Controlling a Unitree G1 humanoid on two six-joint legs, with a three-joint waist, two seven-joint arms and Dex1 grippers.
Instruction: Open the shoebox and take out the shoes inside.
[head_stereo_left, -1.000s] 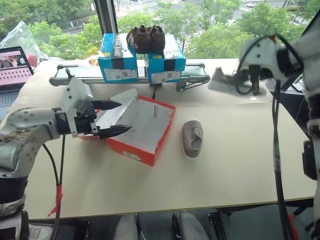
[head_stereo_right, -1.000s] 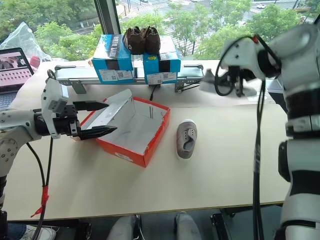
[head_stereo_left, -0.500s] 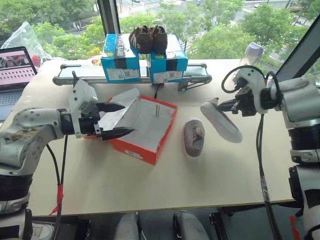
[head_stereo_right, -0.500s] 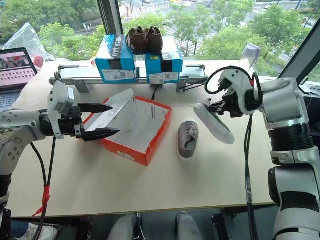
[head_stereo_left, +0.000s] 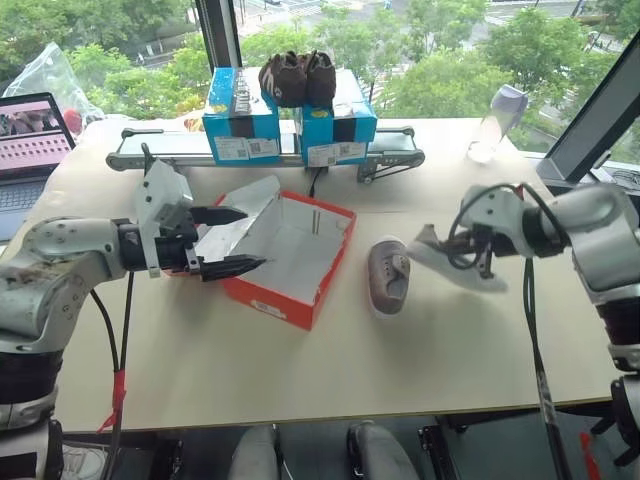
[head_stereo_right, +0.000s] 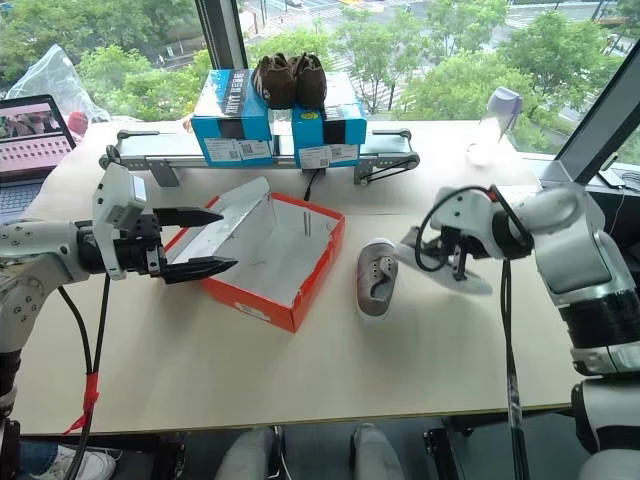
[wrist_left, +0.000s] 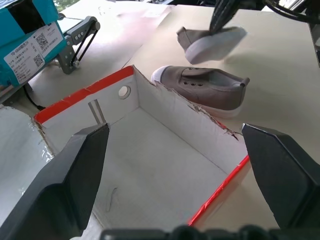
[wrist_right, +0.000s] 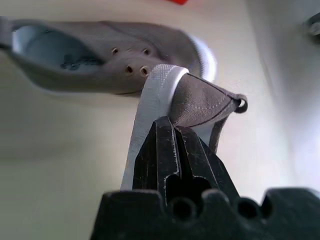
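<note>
The red shoebox lies open left of the table's middle, white inside and empty, its lid tilted up on its left side. My left gripper hovers open at that lid side, looking into the box. One greyish-mauve shoe lies flat on the table to the right of the box. My right gripper is shut on the second shoe by its heel edge. It hangs tilted just above the table, right of the first shoe.
Two blue boxes with a dark brown pair on top stand on a metal rail at the back. A laptop sits far left, a plastic bottle back right. The table's front half is bare.
My right gripper has brought the held shoe down from high at the back right to just above the table beside the first shoe. The left arm has stayed put.
</note>
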